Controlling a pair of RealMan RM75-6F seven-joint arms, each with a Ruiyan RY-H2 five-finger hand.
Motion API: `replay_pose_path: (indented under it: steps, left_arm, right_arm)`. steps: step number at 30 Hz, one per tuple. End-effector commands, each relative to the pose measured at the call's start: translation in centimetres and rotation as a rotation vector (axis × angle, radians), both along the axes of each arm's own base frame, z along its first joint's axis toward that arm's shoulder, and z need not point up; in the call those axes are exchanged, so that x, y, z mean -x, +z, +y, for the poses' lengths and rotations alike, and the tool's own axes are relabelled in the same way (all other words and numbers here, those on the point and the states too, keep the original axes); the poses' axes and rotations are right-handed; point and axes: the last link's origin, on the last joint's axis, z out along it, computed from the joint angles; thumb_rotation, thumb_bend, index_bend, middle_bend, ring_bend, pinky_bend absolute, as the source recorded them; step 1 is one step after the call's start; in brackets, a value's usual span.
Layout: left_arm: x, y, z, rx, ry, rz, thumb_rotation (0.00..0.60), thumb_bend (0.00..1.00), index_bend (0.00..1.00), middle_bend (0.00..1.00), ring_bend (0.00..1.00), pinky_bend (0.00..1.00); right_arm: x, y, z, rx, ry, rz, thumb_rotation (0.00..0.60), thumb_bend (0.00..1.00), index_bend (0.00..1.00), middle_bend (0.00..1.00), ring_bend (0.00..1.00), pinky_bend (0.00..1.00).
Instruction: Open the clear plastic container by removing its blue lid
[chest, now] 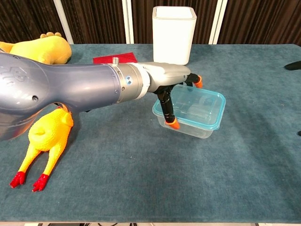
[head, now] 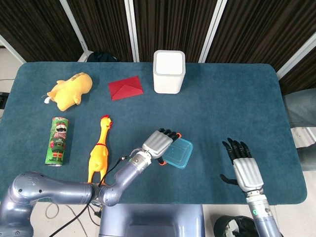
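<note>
The lid (chest: 192, 104) is sitting on the container (chest: 198, 126), so opening is not yet done. The left hand (head: 159, 143) is gripping the container's near-left edge at table centre, while the right hand (head: 243, 166) is hovering open, well apart. The chicken (head: 99, 148), can (head: 58, 140) and bin (head: 169, 71) are lying clear.

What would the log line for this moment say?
left hand: holds container | lid: on | right hand: open, apart from container
</note>
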Motion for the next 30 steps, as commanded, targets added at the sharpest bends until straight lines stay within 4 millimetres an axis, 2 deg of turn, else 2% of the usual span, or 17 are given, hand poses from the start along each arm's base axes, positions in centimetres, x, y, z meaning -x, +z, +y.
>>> replay_pose_path:
  steps: [1, 10, 17, 30]
  left_arm:
    - [0.1, -0.3, -0.2, 0.006, 0.01, 0.003, 0.6, 0.15, 0.16, 0.23, 0.18, 0.31]
    - [0.2, -2.0, -0.9, 0.02, 0.041, 0.0, 0.6, 0.15, 0.16, 0.23, 0.18, 0.31]
    - [0.3, -3.2, -1.4, 0.03, 0.081, -0.037, 0.6, 0.15, 0.16, 0.23, 0.18, 0.31]
    - [0.2, -3.7, -1.6, 0.037, 0.096, -0.06, 0.6, 0.15, 0.16, 0.23, 0.18, 0.31]
  right_arm:
    - [-0.7, -1.1, -0.2, -0.012, 0.007, 0.002, 0.6, 0.24, 0.0, 0.0, 0.0, 0.0]
    - [-1.7, -2.7, -0.1, -0.029, 0.007, -0.005, 0.6, 0.24, 0.0, 0.0, 0.0, 0.0]
    - [-1.8, -3.6, 0.1, -0.039, -0.004, -0.009, 0.6, 0.24, 0.0, 0.0, 0.0, 0.0]
    - [-2.5, -5.7, -0.1, -0.058, -0.017, -0.032, 0.6, 0.24, 0.0, 0.0, 0.0, 0.0]
